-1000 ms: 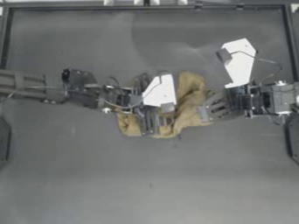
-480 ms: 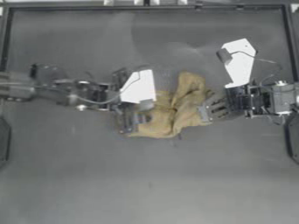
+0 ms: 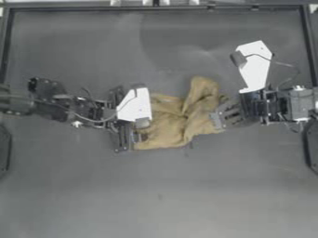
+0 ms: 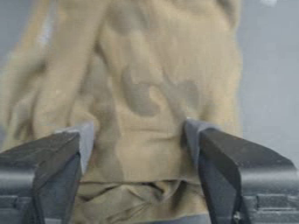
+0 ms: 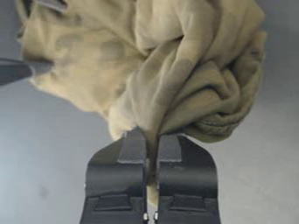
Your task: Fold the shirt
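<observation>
Shirt [image 3: 180, 121] lay bunched in a crumpled heap near the middle of the dark table [image 3: 155, 195], nowhere near flat, so the fold itself looked not yet begun. The right pincer [image 5: 151, 142], reaching in from the table's right edge, had its jaws pressed together on a thin ridge of the tan cloth at the heap's right side; that pinch probably served to anchor one end so the fabric could be drawn out. The left pincer [image 4: 139, 131] sat at the heap's left side with its jaws spread wide, fabric lying between them but not clamped, apparently poised to take hold of a layer there. With one end held and the other straddled, the two arms seemed set to pull the bundle apart toward the table's left and right edges. No brand, label or readable writing showed on the cloth; only faint darker blotches were visible, and the neckband could not be made out in the folds.
</observation>
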